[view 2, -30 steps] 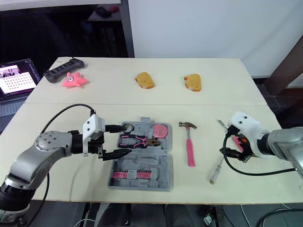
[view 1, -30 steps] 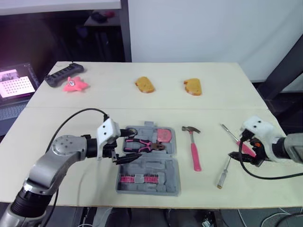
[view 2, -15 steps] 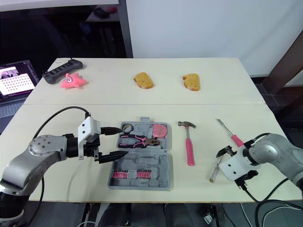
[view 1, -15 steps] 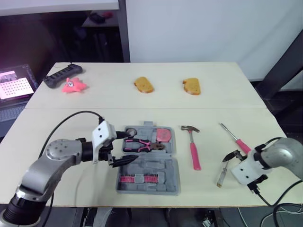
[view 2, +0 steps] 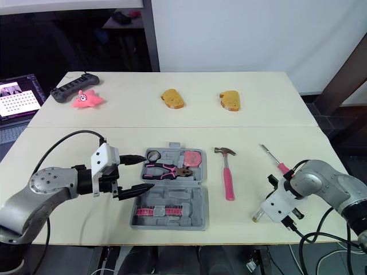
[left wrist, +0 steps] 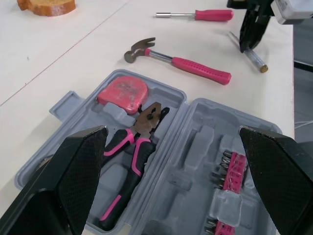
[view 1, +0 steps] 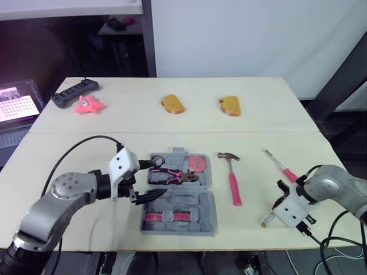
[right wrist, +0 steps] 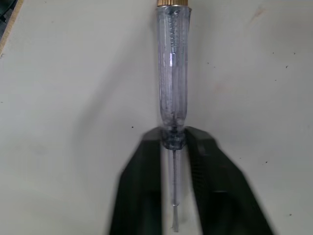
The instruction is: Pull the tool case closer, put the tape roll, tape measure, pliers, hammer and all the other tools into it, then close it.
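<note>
R pincer (right wrist: 173, 138) clamps clear screwdriver (right wrist: 172, 73) at handle base on worktop (view 1: 114, 123), L pincer (view 1: 157, 178) spread wide open by tool case (view 1: 186, 201).

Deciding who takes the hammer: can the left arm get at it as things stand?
Probably yes, but awkwardly: nothing stands in the way, yet the open tool case lies between the left gripper and the hammer, so it must reach across.

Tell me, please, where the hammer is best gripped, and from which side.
Grip the hammer at the middle of its pink handle, from straight above, closing across it. It lies flat, with bare table on both sides of the handle; the steel head is small and uneven.
</note>
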You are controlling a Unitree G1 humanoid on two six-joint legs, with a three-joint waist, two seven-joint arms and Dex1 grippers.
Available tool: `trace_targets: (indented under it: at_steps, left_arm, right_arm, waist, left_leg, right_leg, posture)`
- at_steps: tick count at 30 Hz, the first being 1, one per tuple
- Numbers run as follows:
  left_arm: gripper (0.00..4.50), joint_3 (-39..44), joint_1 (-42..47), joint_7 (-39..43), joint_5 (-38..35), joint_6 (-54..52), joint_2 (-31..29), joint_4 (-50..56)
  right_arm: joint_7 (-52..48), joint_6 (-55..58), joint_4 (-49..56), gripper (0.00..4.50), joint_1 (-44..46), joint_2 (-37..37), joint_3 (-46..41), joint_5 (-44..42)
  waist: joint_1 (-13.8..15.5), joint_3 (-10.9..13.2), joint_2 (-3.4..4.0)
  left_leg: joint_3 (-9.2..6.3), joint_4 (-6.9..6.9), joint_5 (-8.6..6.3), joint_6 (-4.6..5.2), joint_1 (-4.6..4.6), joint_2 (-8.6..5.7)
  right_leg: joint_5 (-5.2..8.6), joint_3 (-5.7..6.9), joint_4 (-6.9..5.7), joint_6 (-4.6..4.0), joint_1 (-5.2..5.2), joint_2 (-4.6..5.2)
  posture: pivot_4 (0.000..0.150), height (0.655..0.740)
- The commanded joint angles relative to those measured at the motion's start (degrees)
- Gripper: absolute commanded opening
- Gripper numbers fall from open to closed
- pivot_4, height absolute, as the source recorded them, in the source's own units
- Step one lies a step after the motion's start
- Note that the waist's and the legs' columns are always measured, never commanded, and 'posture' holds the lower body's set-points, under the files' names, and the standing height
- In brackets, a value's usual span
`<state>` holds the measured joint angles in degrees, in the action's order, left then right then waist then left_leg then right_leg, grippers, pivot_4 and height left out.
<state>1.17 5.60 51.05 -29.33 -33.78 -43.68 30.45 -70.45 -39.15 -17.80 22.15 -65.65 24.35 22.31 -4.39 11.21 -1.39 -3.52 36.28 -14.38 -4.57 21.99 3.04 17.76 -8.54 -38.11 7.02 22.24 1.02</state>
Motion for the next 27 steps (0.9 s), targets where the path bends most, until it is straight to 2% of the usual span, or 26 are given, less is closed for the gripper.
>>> trace_targets:
  at_steps: [1, 4, 8, 11, 15, 17, 19, 22, 24, 27]
  left_arm:
    - [4.50, 1.37, 0.16, -0.18, -0.59, 0.62, -0.39, 1.43]
    - [4.50, 1.04, 0.34, 0.00, -0.29, 1.08, -0.32, 0.83]
    - [4.50, 1.07, 0.33, 0.75, -0.03, 1.97, -0.58, -0.25]
    - [4.50, 1.61, 0.14, 1.57, 0.03, 2.80, -0.98, -1.20]
    - [4.50, 4.03, -1.15, 3.96, -1.83, 5.77, -0.72, -2.10]
    - [4.50, 7.00, -2.74, 4.36, -4.00, 6.73, 0.39, -3.38]
    - [4.50, 10.15, -6.26, 5.61, -4.19, 7.91, -0.23, -4.67]
    - [4.50, 12.97, -10.31, 7.60, -2.83, 10.93, -1.74, -5.78]
    - [4.50, 15.61, -13.60, 8.49, -2.03, 12.66, -2.68, -6.75]
    - [4.50, 20.17, -18.86, 9.77, -1.32, 15.09, -3.31, -7.70]
  right_arm:
    - [0.06, 0.26, -0.25, 0.07, 1.42, 1.28, -0.40, -0.09]
    - [-1.34, 2.68, 1.43, 0.07, 0.82, 0.27, -2.06, -2.76]
    - [-5.33, 14.03, 7.83, 0.07, -2.94, -2.18, -6.65, -11.15]
    - [-10.00, 39.60, 18.55, 0.07, -7.63, -4.05, -13.06, -23.37]
    - [-8.62, 64.46, 32.02, 0.07, -11.41, -5.19, -20.61, -34.03]
    - [-4.73, 77.54, 38.58, 0.07, -11.15, -3.76, -22.99, -38.00]
    - [0.16, 92.19, 44.15, 0.07, -7.18, -0.69, -21.75, -41.29]
    - [5.87, 108.24, 46.60, 0.07, 0.81, 5.30, -18.93, -44.94]
    - [4.19, 120.03, 47.04, 0.07, 8.97, 4.95, -11.89, -48.77]
    - [5.04, 121.28, 47.11, 0.07, 18.31, 7.14, -3.55, -48.81]
  waist:
    - [0.04, 0.00, 0.00]
    - [0.28, 0.01, 0.03]
    - [0.44, 0.07, 0.18]
    - [0.65, 0.08, 0.22]
    - [0.49, 0.08, 0.25]
    - [0.43, 0.08, 0.25]
    - [0.15, 0.07, 0.25]
    - [0.38, 0.07, 0.24]
    - [0.65, 0.08, 0.25]
    - [0.51, 0.09, 0.25]
  left_leg:
    - [0.00, 0.00, 0.00, 0.00, 0.00, 0.00]
    - [0.01, 0.01, 0.00, 0.00, 0.01, -0.01]
    - [0.00, 0.00, 0.00, 0.00, 0.06, -0.02]
    - [-0.09, 0.00, 0.00, 0.00, 0.14, -0.04]
    - [-0.16, 0.02, 0.00, 0.00, 0.16, -0.04]
    - [-0.15, -0.01, 0.00, 0.00, 0.18, -0.03]
    - [-0.16, -0.02, 0.00, 0.00, 0.20, -0.01]
    - [-0.16, -0.03, 0.00, 0.00, 0.21, 0.03]
    - [-0.16, 0.00, 0.00, 0.00, 0.44, 0.00]
    - [-0.07, 0.00, 0.00, -0.01, 0.55, -0.03]
  right_leg:
    - [0.00, 0.00, 0.00, 0.00, 0.00, 0.00]
    - [0.00, -0.01, 0.00, 0.00, 0.00, 0.02]
    - [-0.01, -0.01, -0.01, 0.01, 0.03, 0.02]
    - [-0.01, 0.02, -0.03, 0.02, 0.05, 0.03]
    - [-0.01, 0.06, -0.05, 0.02, 0.05, 0.00]
    - [-0.01, 0.06, -0.05, 0.02, 0.11, -0.03]
    - [-0.01, 0.07, -0.05, 0.03, 0.16, -0.04]
    - [-0.03, 0.06, -0.05, -0.01, 0.27, -0.09]
    - [-0.01, 0.07, -0.03, -0.04, 0.42, -0.06]
    - [0.07, 0.06, 0.02, -0.20, 0.55, 0.06]
  posture:
    - [0.150, 0.7314]
    - [0.150, 0.7314]
    - [0.150, 0.7314]
    - [0.150, 0.7314]
    - [0.150, 0.7314]
    - [0.150, 0.7314]
    - [0.150, 0.7314]
    - [0.150, 0.7314]
    - [0.150, 0.7314]
    - [0.150, 0.7314]
